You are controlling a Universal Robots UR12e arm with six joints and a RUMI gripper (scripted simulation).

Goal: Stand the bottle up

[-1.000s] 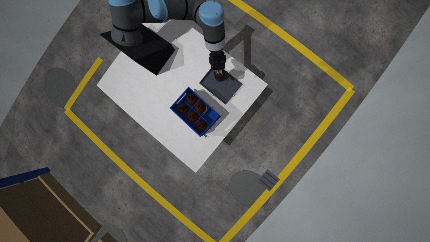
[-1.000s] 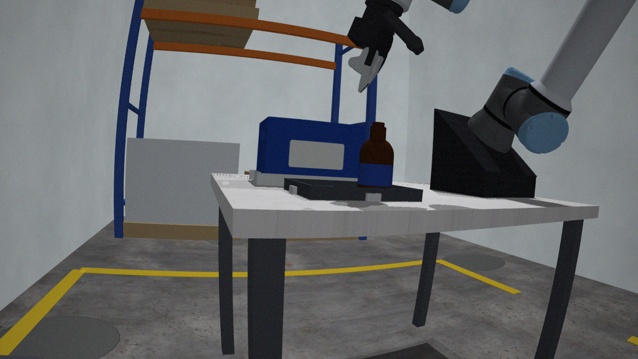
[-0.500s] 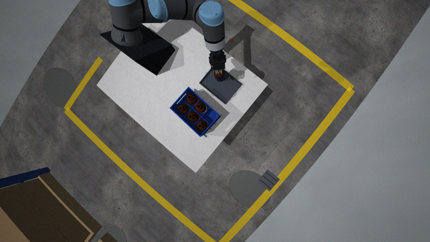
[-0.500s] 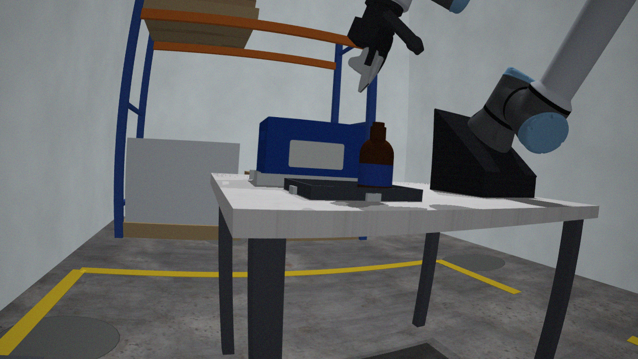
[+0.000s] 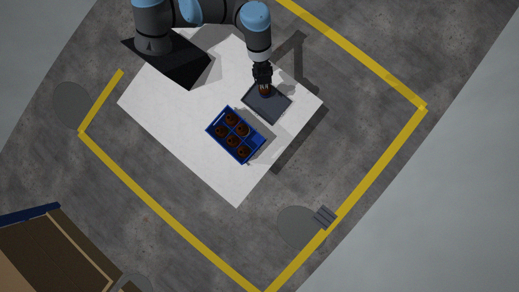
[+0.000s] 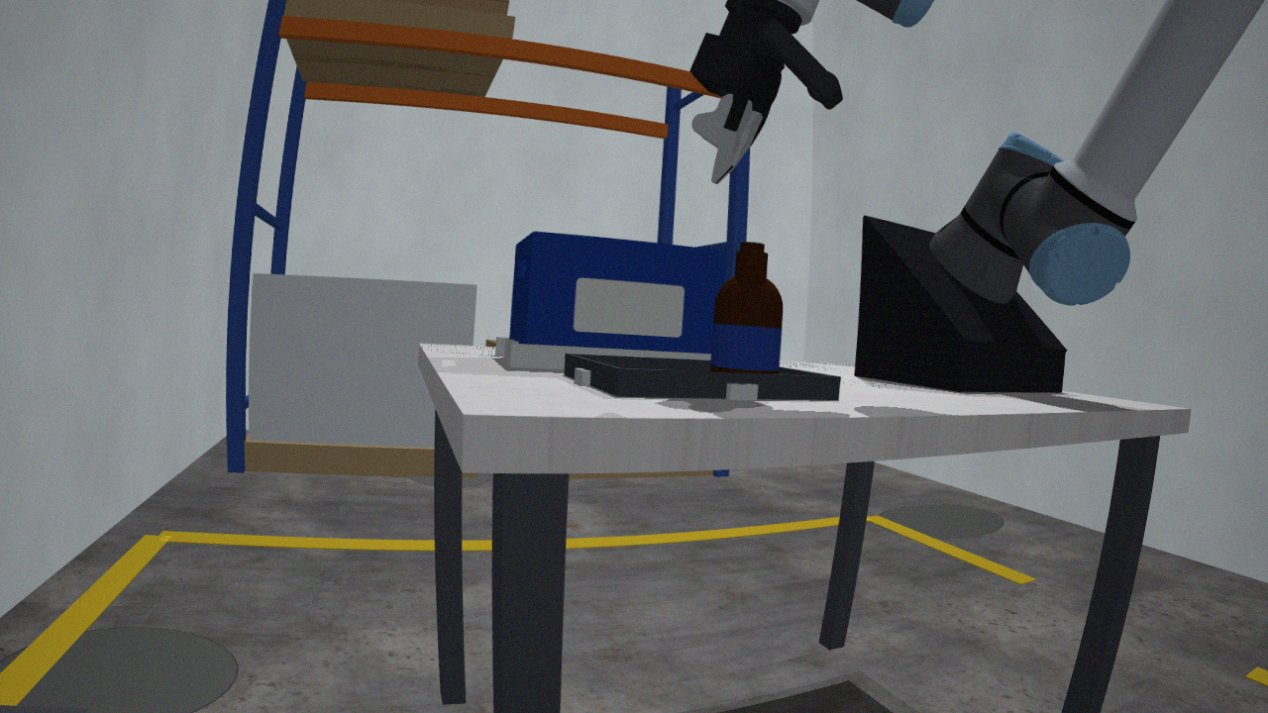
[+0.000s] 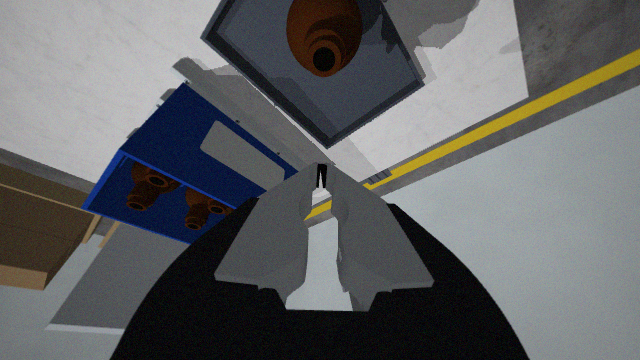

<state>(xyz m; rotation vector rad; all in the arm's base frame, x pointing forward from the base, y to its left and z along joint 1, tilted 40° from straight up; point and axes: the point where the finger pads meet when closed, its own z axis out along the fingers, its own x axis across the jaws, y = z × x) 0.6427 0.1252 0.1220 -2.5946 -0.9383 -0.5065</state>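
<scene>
the bottle stands upright on the tray; the gripper hovers above, jaws pressed together, holding nothing. grasping seems next: spread, then descend gently.

No visible change across the last second

Between the earlier top and exterior pictures and now, no movement can be made out in the gripper, bottle, tray or crate. The wrist view offers no earlier picture to compare.
</scene>
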